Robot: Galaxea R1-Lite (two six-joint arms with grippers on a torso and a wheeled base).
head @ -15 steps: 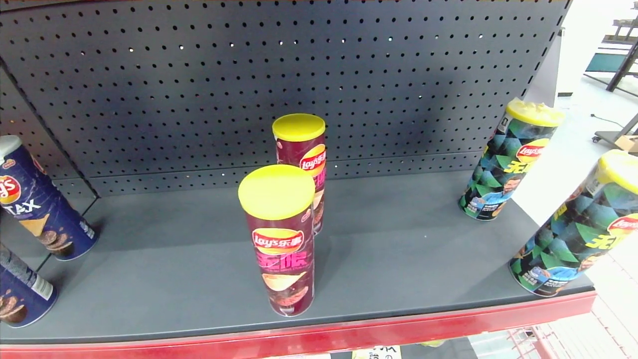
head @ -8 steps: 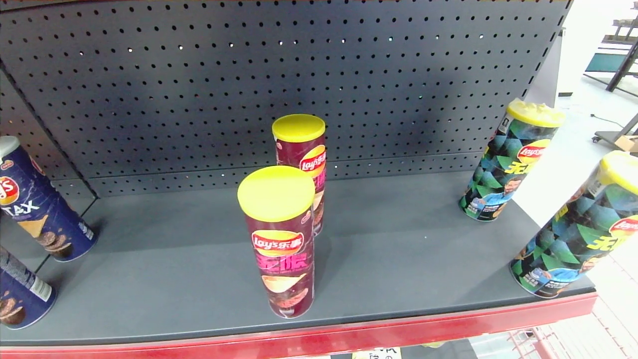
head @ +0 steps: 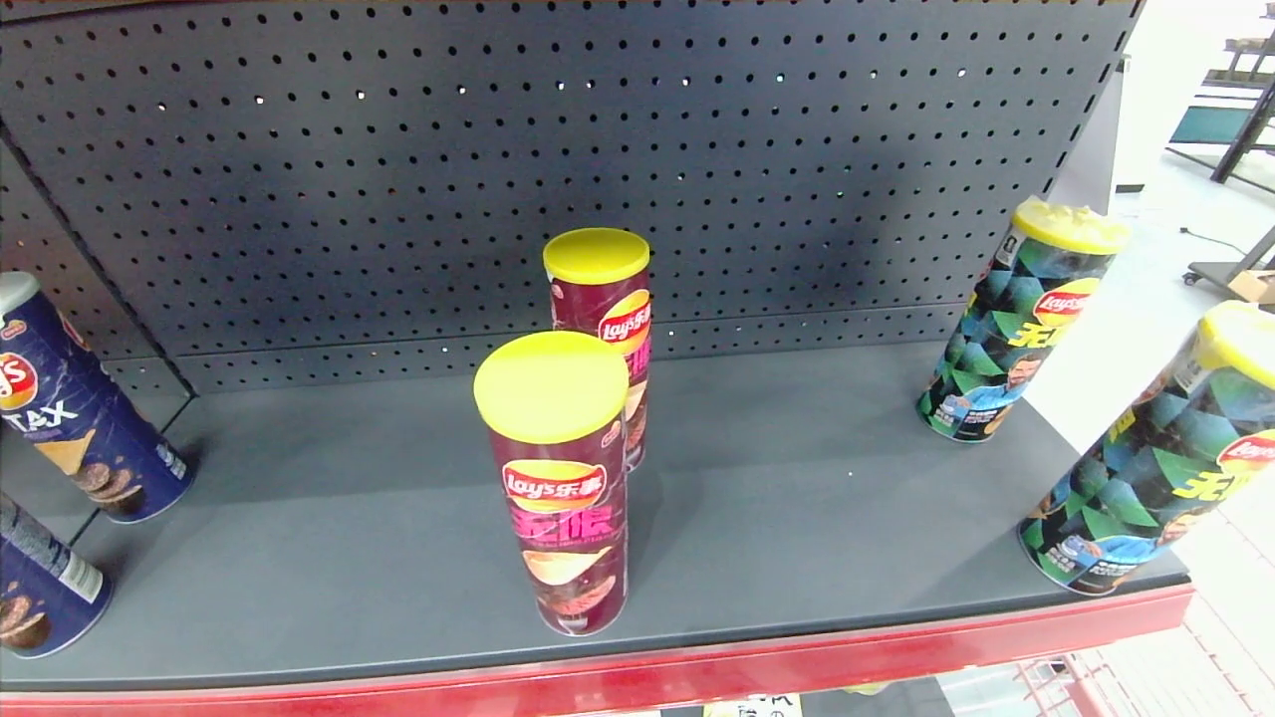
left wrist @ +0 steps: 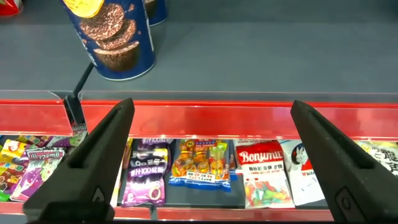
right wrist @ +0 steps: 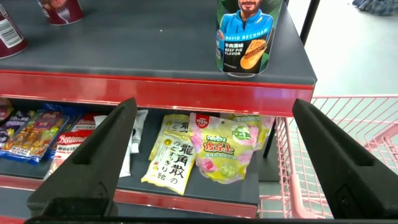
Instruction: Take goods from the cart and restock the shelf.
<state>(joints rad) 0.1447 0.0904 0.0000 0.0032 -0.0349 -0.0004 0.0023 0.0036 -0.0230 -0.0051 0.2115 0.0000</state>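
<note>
the goods to judge by were the chip cans already standing on the shelf (head: 797,518): a front maroon can (head: 568,498) at the lip with a rear maroon can (head: 603,289) just behind it, two green cans (head: 1016,329) at the right end and two blue cans (head: 80,418) at the left. such a can was probably light, a stiff thin-walled tube with a glossy wrap that could slip. it was tall enough to tip at a nudge, and its contents would likely break in a fall. the best hold looked to be across the body around mid-height, squeezed gently, clear of the soft yellow lid. what lay in the cart (right wrist: 336,155) could not be told; a corner of its pink wire showed beside the shelf's right end.

the left gripper (left wrist: 212,104) had its fingers (left wrist: 93,168) spread wide with nothing between them, hanging before the red edge (left wrist: 186,121) of the shelf, below a blue can. the right gripper (right wrist: 214,104) was likewise released and empty, facing the same edge near the outer green can.

the head view gave the whole row and the bare stretches between the groups, where new stock might go. the wrist views added both grippers, a lower shelf (left wrist: 205,198) with flat snack bags (left wrist: 199,165), and the cart.
</note>
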